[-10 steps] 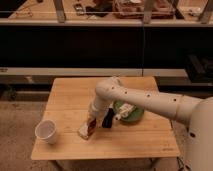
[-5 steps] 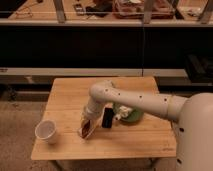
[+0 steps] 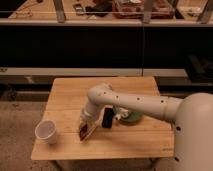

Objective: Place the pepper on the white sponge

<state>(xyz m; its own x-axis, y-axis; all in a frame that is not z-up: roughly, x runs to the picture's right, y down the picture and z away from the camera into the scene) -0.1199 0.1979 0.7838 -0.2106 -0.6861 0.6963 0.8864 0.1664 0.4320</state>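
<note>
Near the front-left corner of the wooden counter [image 3: 65, 95] stands a white paper cup [image 3: 45, 131], apart from everything else. Just right of it, toward the middle of the front edge, the claw [image 3: 87, 128] is lowered onto the white sponge [image 3: 83, 131], and the dark-red pepper [image 3: 86, 131] shows at its tip, over the sponge; I cannot tell whether the claw grips it. Beside the claw stands a black block [image 3: 107, 118], with a green dish [image 3: 129, 117] further right, both partly behind the arm.

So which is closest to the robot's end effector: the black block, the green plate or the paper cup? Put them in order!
From the end effector, low at the table's front:
1. Black block, just beside it, toward the green plate.
2. Paper cup, at the table's opposite front corner.
3. Green plate, farthest, beyond the block.
</note>
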